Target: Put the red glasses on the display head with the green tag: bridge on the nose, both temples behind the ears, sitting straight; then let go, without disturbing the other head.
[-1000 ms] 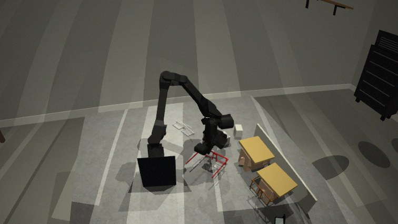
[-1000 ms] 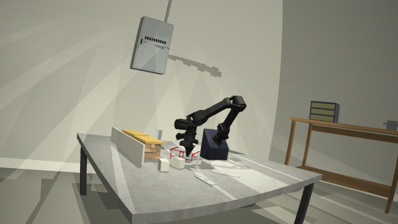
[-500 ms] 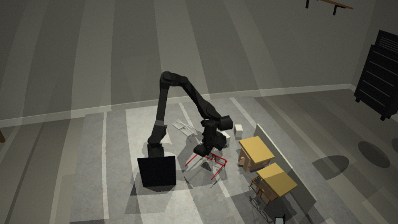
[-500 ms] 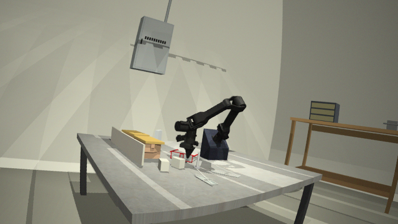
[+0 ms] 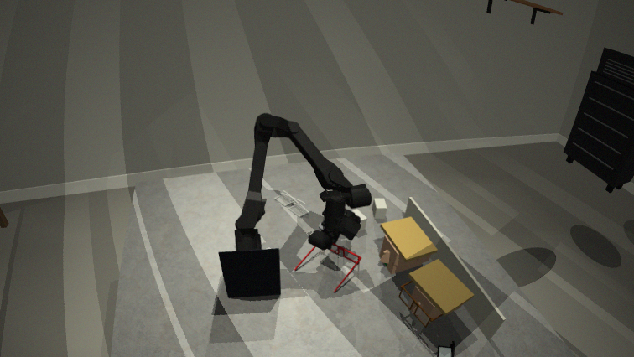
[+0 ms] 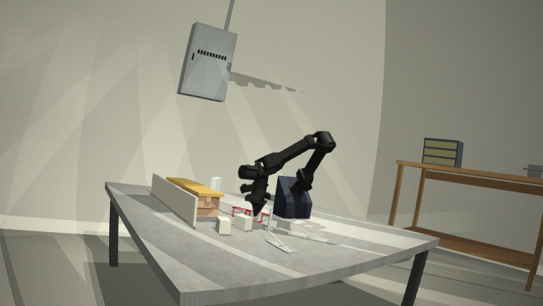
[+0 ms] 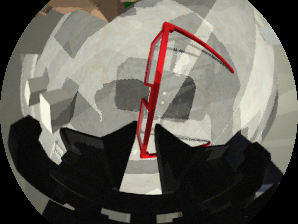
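The red glasses (image 5: 358, 259) (image 6: 247, 210) (image 7: 159, 75) are low over the table, lens front upright, temples spread and pointing away from the heads in the top view. My gripper (image 5: 326, 245) (image 6: 256, 215) (image 7: 146, 125) points down at one end of the lens front. Its fingers are slightly parted, with the frame in the gap and space showing beside it. Whether a finger touches it or it rests on the table cannot be told. The head (image 5: 407, 237) (image 6: 207, 211) with the green tag (image 5: 385, 265) (image 7: 129, 4) is bare. The other head (image 5: 439, 283) wears brown glasses (image 5: 413, 306).
A pale panel (image 5: 452, 256) (image 6: 172, 199) stands behind the heads. Two white blocks (image 5: 380, 207) (image 6: 223, 225) (image 7: 55, 109) stand near the tagged head. A thin post (image 6: 270, 218) and pale glasses (image 5: 290, 204) (image 6: 281, 245) are near the arm. A black-framed item (image 5: 445, 351) lies beyond the other head.
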### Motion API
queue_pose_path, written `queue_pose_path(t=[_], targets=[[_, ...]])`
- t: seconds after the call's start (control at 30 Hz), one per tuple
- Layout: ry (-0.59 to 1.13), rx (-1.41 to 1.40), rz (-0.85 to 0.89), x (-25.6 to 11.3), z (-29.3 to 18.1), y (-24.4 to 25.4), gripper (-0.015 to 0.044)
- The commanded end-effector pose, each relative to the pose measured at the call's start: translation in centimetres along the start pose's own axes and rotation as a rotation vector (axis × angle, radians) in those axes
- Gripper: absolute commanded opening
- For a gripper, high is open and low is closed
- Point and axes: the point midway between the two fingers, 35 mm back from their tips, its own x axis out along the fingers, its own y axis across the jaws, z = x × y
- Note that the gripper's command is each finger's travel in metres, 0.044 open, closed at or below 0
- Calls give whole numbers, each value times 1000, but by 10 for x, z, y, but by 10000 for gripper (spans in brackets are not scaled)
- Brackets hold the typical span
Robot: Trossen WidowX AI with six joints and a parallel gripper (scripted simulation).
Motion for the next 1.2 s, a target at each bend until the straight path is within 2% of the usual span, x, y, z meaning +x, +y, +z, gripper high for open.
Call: queue_pose_path(t=[0.0, 0.57, 0.8, 0.93, 1.07, 1.17], targets=[[2, -3, -2, -1, -1, -2, 107], [7, 4, -3, -9, -2, -13, 107], [6, 4, -4, -54, -1, -1, 107], [6, 4, -4, -57, -1, -1, 107], [0, 9, 0, -49, 1, -2, 200], [0, 9, 0, -49, 1, -2, 200]])
